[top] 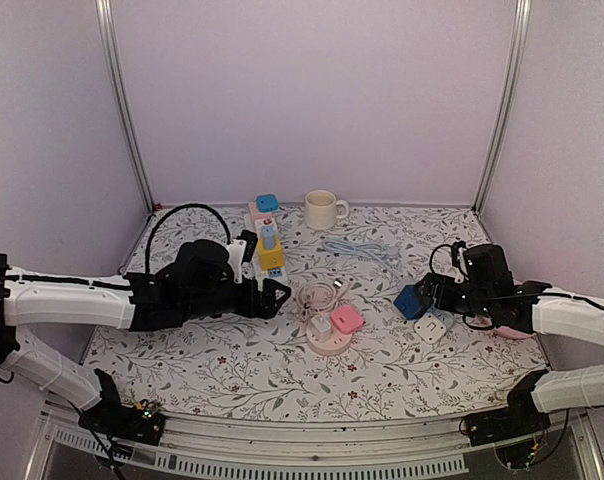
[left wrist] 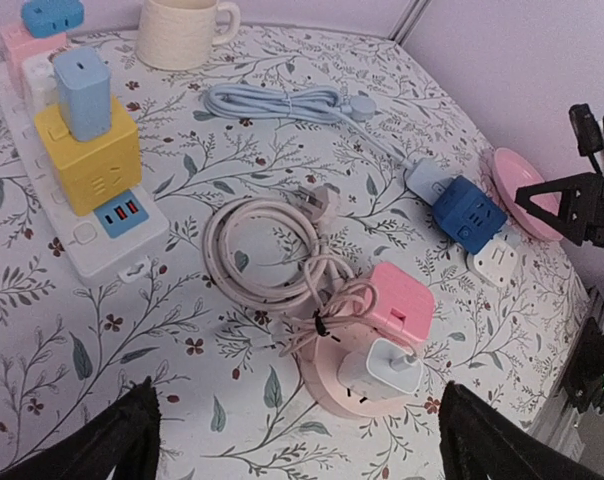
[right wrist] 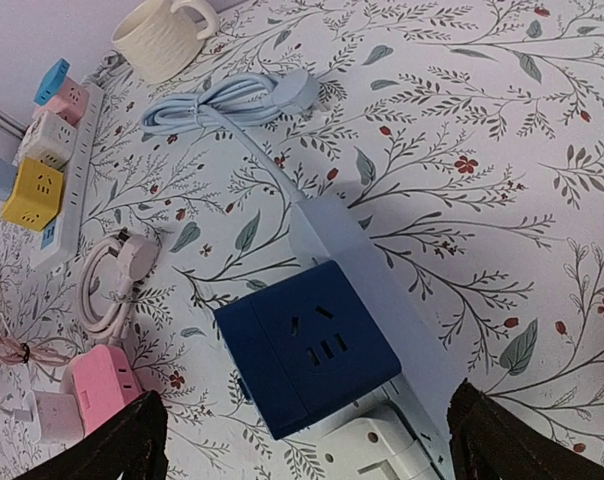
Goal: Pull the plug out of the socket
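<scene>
A round pink socket (top: 331, 345) (left wrist: 325, 388) lies mid-table, bearing a white plug (top: 322, 327) (left wrist: 381, 368) and a pink cube adapter (top: 346, 318) (left wrist: 400, 302). My left gripper (top: 275, 297) (left wrist: 297, 402) hovers open just left of it, touching nothing. To the right a dark blue cube plug (top: 412, 301) (right wrist: 307, 345) sits on a light blue socket strip (right wrist: 354, 255) beside a white adapter (top: 432, 329) (right wrist: 374, 452). Open and empty, my right gripper (top: 432, 293) (right wrist: 307, 420) hangs over the blue cube with a finger on each side.
A white power strip (left wrist: 87, 240) at the back left carries a yellow cube (top: 271, 256) and a light blue plug (top: 268, 236). A cream mug (top: 323, 209) stands at the back. A coiled pink cable (left wrist: 267, 250), a light blue cable (top: 360, 248) and a pink plate (left wrist: 527, 190) lie nearby.
</scene>
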Tool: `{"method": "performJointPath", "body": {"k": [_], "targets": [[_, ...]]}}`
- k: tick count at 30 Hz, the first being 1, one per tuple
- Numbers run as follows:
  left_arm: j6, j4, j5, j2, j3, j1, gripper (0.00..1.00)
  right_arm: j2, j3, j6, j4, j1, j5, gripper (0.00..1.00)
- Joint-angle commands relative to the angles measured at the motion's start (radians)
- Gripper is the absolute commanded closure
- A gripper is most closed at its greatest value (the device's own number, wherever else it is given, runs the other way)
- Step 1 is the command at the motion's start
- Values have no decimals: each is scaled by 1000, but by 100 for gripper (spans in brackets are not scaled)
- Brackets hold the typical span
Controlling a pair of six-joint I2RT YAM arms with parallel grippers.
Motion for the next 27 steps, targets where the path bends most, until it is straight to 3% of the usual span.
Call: {"method": "performJointPath", "body": {"k": [1,7,14,20,27], "targets": [[3,-41,-57,69,101,-89,3,-21,-35,17,-11,-70,-63,1],[-6,-157,-140,267,280,-168,3,-3,-109,8,58,-151,-199,1],[-18,-183,-156,350,348,-194,3,86,-163,60,208,-120,-348,1],[-10,-190,-143,325,354,-180,3,218,-73,160,262,119,-289,0],[72,-231,-17,385,532,-148,3,162,-47,159,147,144,-51,1]]}}
